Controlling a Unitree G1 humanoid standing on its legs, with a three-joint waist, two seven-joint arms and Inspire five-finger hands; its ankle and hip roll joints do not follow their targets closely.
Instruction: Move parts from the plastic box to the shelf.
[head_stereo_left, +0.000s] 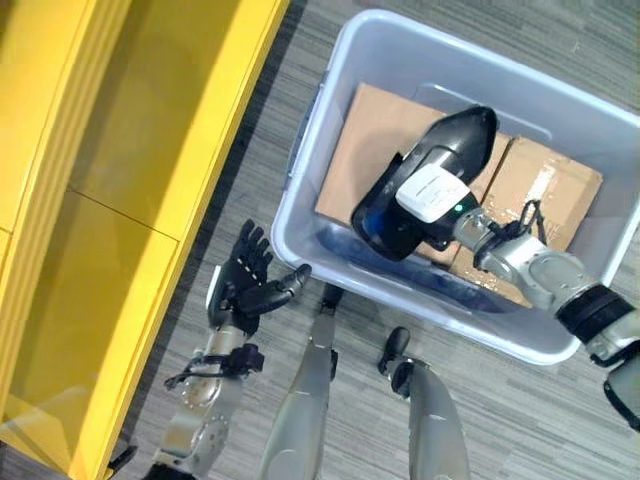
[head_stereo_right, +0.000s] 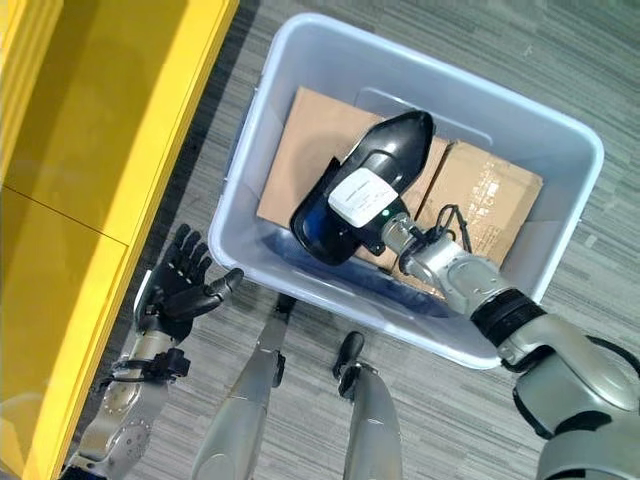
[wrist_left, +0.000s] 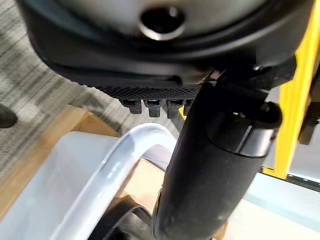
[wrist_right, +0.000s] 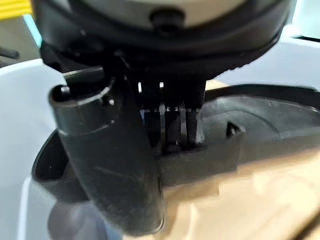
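Plastic box (head_stereo_left: 300, 205): one, pale grey-blue, translucent, sitting on the floor right of centre. I count one black part (head_stereo_left: 430, 180) in it, a glossy moulded shell, lying tilted across the box with its narrow end pointing far-right. Under it I see two brown cardboard boxes: a bigger cardboard box (head_stereo_left: 365, 135) on the left and a smaller cardboard box (head_stereo_left: 545, 180) on the right, side by side on the box bottom.

Floor (head_stereo_left: 520, 420) is grey striped carpet. One yellow shelf (head_stereo_left: 215, 130) runs along the left side, just beside the plastic box; its brownish-yellow boards show nothing lying on them that I can make out.

Right hand (wrist_right: 170, 135) is down inside the box, reaching in over the near rim from the right. From the wrist camera I see its fingers (wrist_right: 167, 127) curled down over a raised edge of the black part and the thumb (wrist_right: 107, 165) set against the near side, so it is gripping the part. From the head cameras the hand itself is plainly visible over the part.

Left hand (head_stereo_left: 245, 280) hangs over the floor between shelf and box, just near the box's near-left corner, fingers spread and fairly straight, holding nothing, thumb pointing toward the box wall but not touching it as far as I can tell.
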